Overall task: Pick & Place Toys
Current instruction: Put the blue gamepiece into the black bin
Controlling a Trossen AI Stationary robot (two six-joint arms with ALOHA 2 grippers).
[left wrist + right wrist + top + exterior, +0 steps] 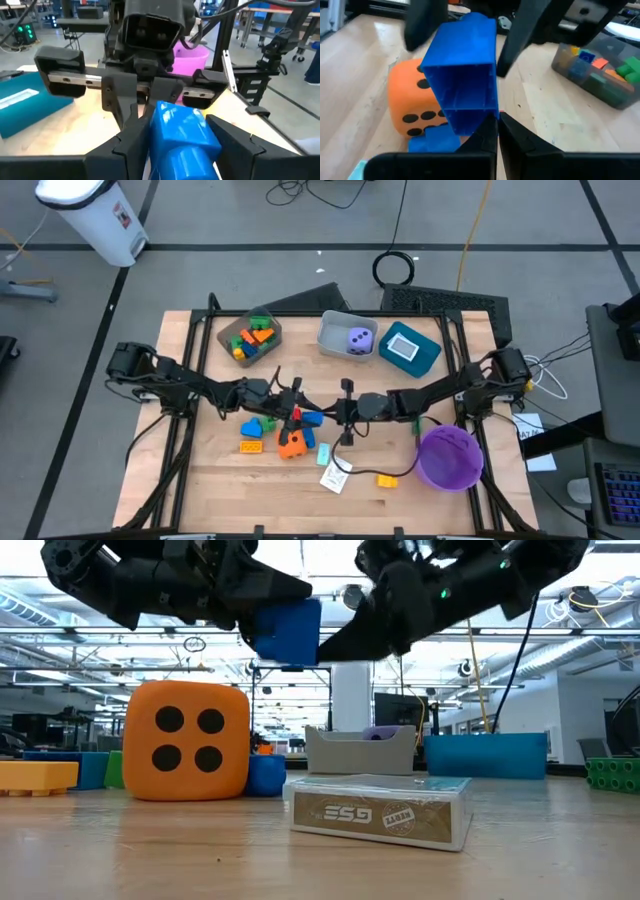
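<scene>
On the table's (pixel 215 480) left half the wood lay mostly bare toward the near edge and the left edge, giving open room there. At the far edge the see-through bin (pixel 250 338) held a heap of mixed blocks. The left gripper (pixel 297 412) hung over the middle of the table, above the surface, its fingers clamped on a blue block (pixel 182 137); in the low view that block showed well clear of the tabletop. The block was a hollow, glossy blue plastic piece with a raised stud on top, open underneath in the right wrist view. Below and just beside it sat the orange dotted die (pixel 187 740), rounded at the corners with black dots, and near it a yellow block (pixel 251 446) and smaller blue blocks (pixel 252 426).

Further right, the right gripper (pixel 345 412) met the same blue block from the other side, its fingers shut together with their tips against the block's lower edge. A boxed card deck (pixel 381 812) lay nearer the front edge. The grey bin (pixel 347 336) held the purple die (pixel 360 339); the teal bin (pixel 409 348) stood beside it. The purple bowl (pixel 449 457) crowded the right front corner, leaving little free room there.
</scene>
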